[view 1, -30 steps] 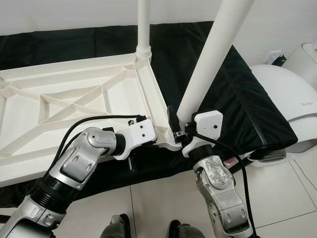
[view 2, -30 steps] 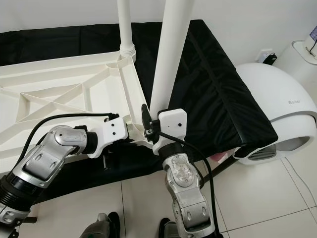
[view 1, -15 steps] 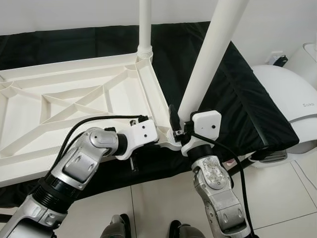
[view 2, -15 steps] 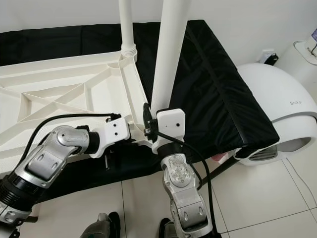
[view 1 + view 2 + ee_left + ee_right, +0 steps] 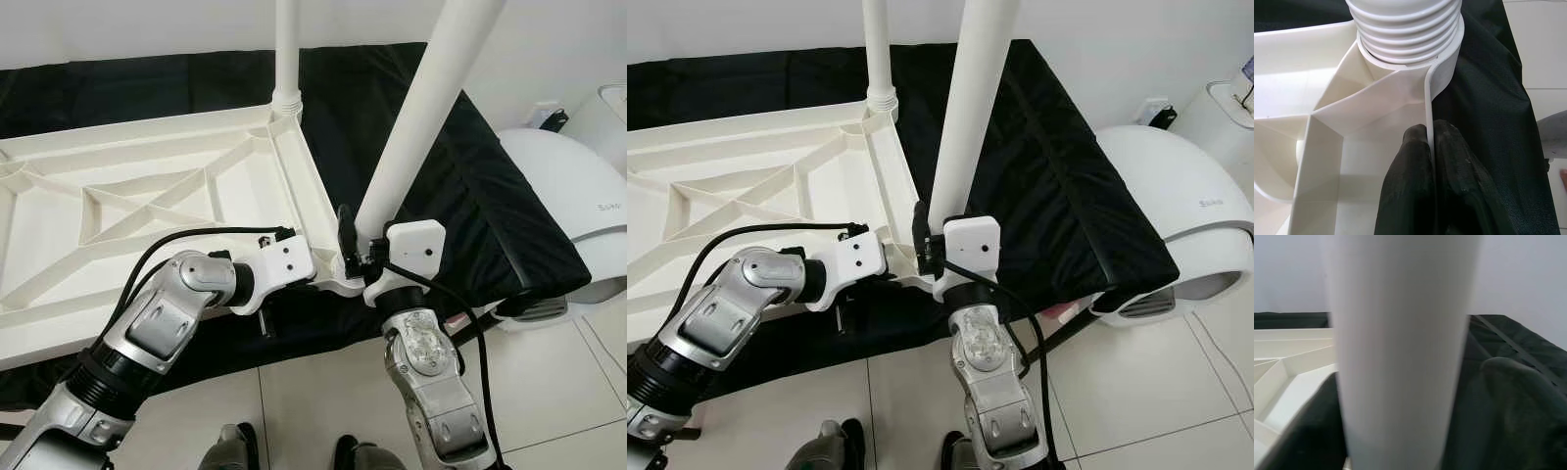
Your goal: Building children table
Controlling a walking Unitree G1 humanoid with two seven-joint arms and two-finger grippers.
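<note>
Black cloth covers the bed under the upturned white tabletop (image 5: 147, 196); left claw (image 5: 1430, 147) clamped on its rim beside near corner socket, right claw (image 5: 355, 257) gripping leg (image 5: 416, 127), now no more upright than 1 s ago — seating still in progress.

I can find only one writing: small grey letters on the side of the white rounded appliance (image 5: 1176, 201) standing on the floor at my right. They are too small and cut to read surely. Nothing else carries text.
</note>
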